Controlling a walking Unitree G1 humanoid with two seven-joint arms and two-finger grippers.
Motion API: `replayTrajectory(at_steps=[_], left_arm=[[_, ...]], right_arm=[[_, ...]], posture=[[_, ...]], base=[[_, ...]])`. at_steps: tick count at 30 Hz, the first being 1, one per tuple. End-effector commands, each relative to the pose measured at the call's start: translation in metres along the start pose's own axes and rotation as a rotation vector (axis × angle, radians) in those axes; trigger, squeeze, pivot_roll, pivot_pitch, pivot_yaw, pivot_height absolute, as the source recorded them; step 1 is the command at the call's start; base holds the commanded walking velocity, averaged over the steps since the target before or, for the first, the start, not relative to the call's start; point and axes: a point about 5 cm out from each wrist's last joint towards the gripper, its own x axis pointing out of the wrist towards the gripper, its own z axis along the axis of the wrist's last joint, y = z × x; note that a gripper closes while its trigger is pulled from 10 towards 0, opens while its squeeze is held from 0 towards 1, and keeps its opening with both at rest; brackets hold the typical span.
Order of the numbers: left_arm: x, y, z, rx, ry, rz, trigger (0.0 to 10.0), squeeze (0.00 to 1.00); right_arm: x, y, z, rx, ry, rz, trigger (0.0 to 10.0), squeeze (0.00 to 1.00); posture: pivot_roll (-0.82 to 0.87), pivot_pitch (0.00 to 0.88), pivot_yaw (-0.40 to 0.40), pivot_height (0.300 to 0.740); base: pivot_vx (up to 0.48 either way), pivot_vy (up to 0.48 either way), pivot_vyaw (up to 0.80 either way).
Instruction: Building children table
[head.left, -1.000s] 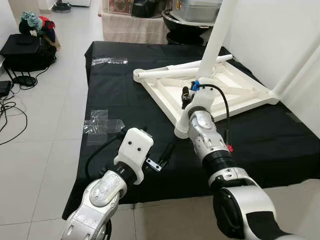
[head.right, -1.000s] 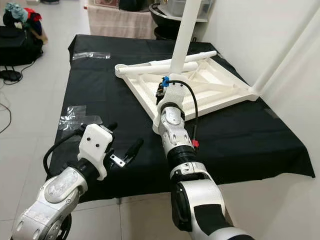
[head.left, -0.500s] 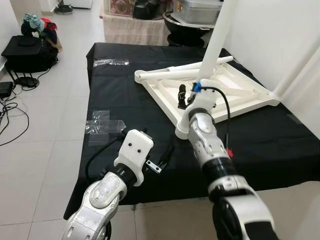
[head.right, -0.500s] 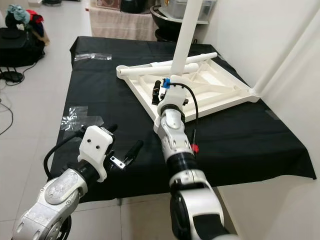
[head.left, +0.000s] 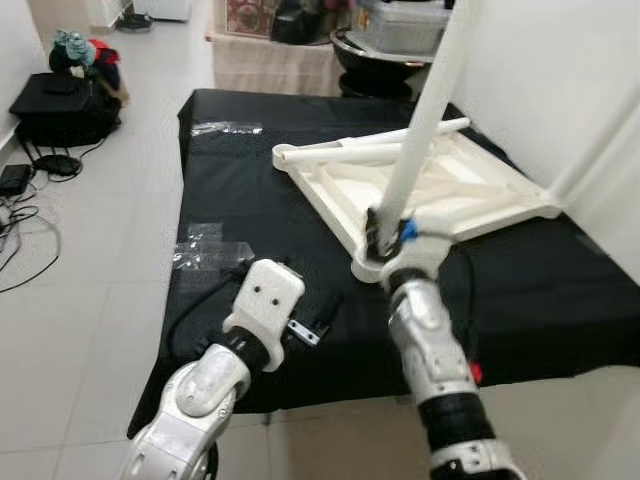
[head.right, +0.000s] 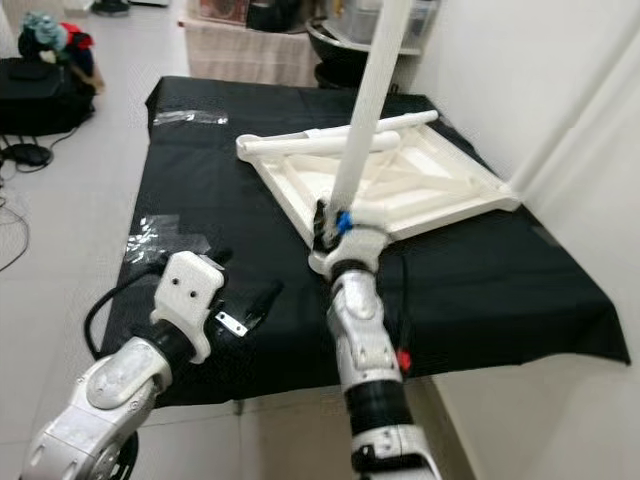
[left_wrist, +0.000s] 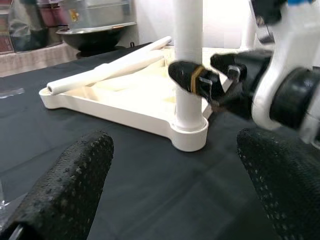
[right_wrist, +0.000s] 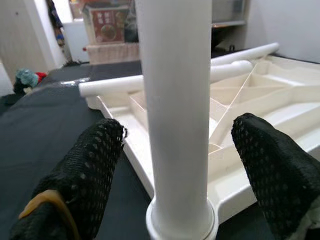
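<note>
White leg (head.left: 425, 120) upright, slightly tilted

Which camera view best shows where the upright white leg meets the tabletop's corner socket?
The left wrist view: the upright leg enters the corner socket, with the right hand straddling it. The right wrist view crops the socket; the eye views show it small, partly behind that hand.

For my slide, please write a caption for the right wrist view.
Open right gripper straddling the upright white table leg at its socket.
</note>
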Motion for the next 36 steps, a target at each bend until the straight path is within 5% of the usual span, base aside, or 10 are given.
replayTrajectory(at_steps=[1,3,8,12,17,29,36], left_arm=[[0.0,-0.002,-0.001,0.009,0.005,-0.011,10.0,0.0],[-0.002,-0.001,-0.004,0.006,0.012,-0.009,10.0,0.0],[-0.002,-0.001,-0.006,0.001,0.017,-0.001,10.0,0.0],[-0.008,0.021,-0.003,-0.013,-0.014,0.156,10.0,0.0],[-0.016,0.038,-0.012,-0.057,0.009,0.264,10.0,0.0],[-0.016,0.032,-0.025,-0.12,0.051,0.264,10.0,0.0],[-0.017,0.039,-0.025,-0.114,0.042,0.311,10.0,0.0]], right_arm=[[-0.002,0.002,0.003,-0.003,-0.005,0.024,10.0,0.0],[-0.025,0.004,-0.006,-0.051,0.012,0.074,10.0,0.0],[-0.04,0.007,-0.011,-0.093,0.015,0.12,10.0,0.0],[-0.062,0.019,-0.024,-0.21,0.021,0.388,10.0,0.0],[-0.055,0.018,-0.02,-0.174,0.036,0.408,10.0,0.0],[-0.046,0.024,-0.009,-0.18,-0.008,0.387,10.0,0.0],[-0.039,0.024,-0.02,-0.174,0.113,0.48,10.0,0.0]], posture=[[0.08,0.06,-0.139,0.74],[0.07,0.058,-0.139,0.74],[0.07,0.057,-0.14,0.74],[0.08,0.058,-0.136,0.74],[0.08,0.051,-0.132,0.74],[0.08,0.056,-0.119,0.74],[0.07,0.061,-0.12,0.74]], base=[[0.0,0.0,0.0],[0.0,0.0,0.0],[0.0,0.0,0.0],[0.0,0.0,0.0],[0.0,0.0,0.0],[0.0,0.0,-0.33],[0.0,0.0,0.0]])
